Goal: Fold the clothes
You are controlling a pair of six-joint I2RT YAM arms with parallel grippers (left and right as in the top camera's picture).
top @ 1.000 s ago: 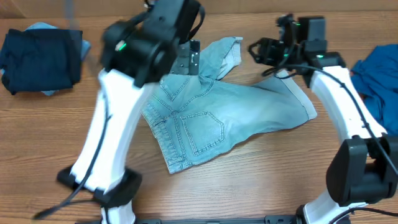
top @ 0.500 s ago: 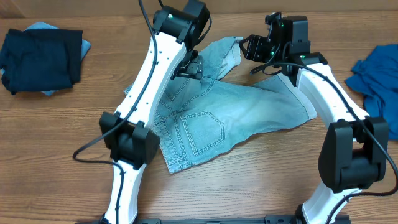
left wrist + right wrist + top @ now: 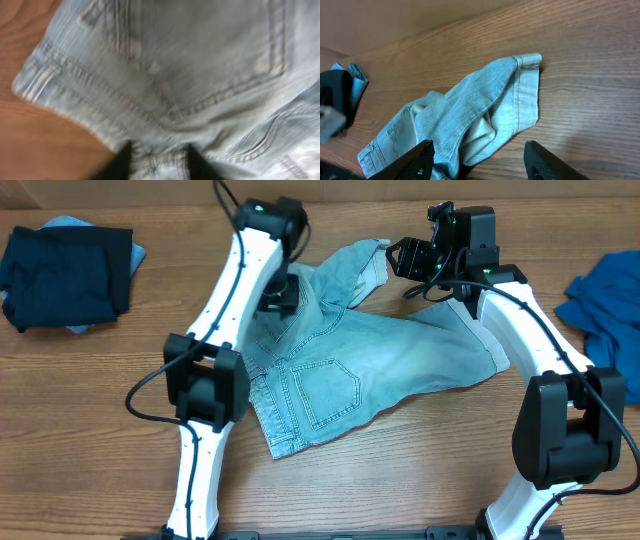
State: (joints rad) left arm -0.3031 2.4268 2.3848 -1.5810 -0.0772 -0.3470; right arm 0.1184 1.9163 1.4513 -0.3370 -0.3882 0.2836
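Though wide before, left end effector (image 3: 160,161) now closing above denim shorts (image 3: 390,365); right end effector (image 3: 479,162) open.

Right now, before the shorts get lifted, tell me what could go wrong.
The left tool hovers above the denim shorts; it may catch extra layers or slip. The far leg lies folded over itself below the open right tool; pulling could set that crease in.

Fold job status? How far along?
Done: navy garment lies in a neat pile, apparently folded. In hand: denim shorts, spread unfolded; left end effector comes down over them, still part open, right end effector hovers open. Left: fold the shorts, then the crumpled blue garment.
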